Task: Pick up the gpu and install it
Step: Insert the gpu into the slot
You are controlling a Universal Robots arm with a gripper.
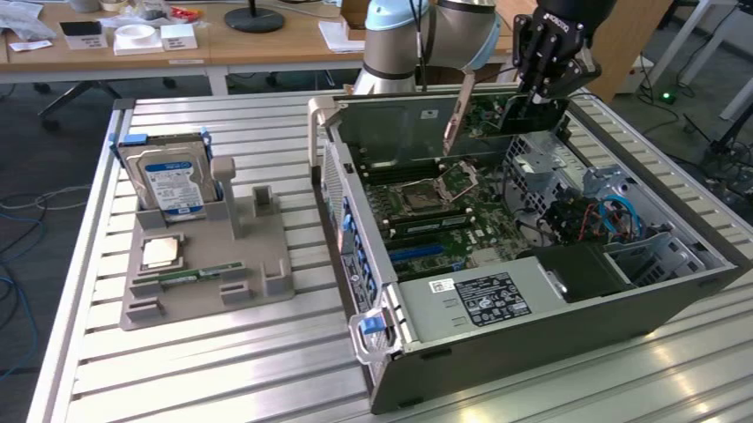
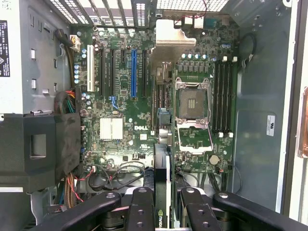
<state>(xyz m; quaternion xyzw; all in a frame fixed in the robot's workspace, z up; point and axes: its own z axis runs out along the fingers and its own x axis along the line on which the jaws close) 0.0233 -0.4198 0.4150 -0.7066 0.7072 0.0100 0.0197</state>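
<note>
The gripper [image 1: 535, 97] is closed on the gpu [image 1: 495, 113], pinching its two flat faces. In the wrist view the card [image 2: 162, 168] runs edge-on between the black fingers [image 2: 142, 204]. It hangs in the air over the open computer case [image 1: 353, 220], toward the end of the case nearest the far edge of the surface [image 1: 235, 379]. Its silver end bracket [image 1: 459, 115] slants down toward the motherboard [image 2: 120, 130]. The card is well clear of the board and not yet in any slot. The blue expansion slot [image 2: 134, 72] and the black slots beside it lie past the empty CPU socket [image 2: 192, 103].

The card looks light and stiff, so it should not sag in a pinch grip. It is probably fragile, though: a thin circuit board with small parts on it and a thin metal bracket. Its smooth faces could slip or twist if it is pushed unevenly. The best hold is likely where the gripper has it, across the faces along the edge opposite the connector, which leaves the contact edge and bracket free.

On the surface's other side, a grey holder [image 1: 206, 273] keeps a hard drive [image 1: 171, 176] and a RAM stick [image 1: 194, 275].
</note>
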